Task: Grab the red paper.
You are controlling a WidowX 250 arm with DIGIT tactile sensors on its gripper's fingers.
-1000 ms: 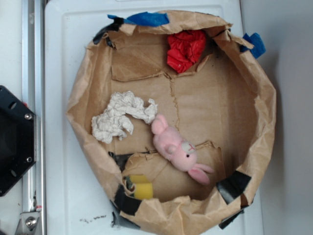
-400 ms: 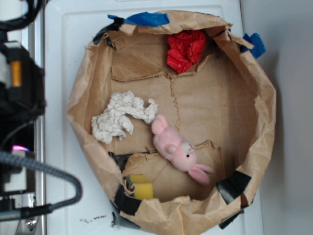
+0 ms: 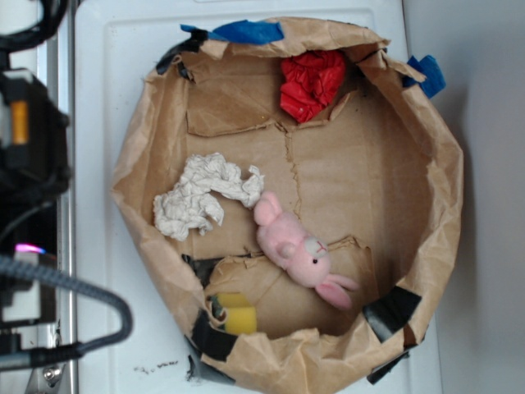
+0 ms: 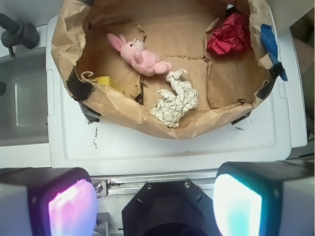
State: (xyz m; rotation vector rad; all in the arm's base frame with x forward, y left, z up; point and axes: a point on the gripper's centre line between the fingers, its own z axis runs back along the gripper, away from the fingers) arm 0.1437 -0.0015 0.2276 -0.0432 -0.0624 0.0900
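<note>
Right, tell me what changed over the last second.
The arm swung into view at the left edge, outside the paper bowl; nothing was grasped. The red paper, white paper wad and pink rabbit stayed put.

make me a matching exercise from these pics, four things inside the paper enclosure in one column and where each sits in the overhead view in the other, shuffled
Things:
1. red paper
2. white crumpled paper
3. pink plush rabbit
4. yellow object

Places in the exterior view:
A. bottom, tucked under a torn cardboard flap
B. top, against the brown paper wall
C. left of centre on the floor
D. centre, lying diagonally

Pairs: 1-B, 2-C, 3-D, 4-A
</note>
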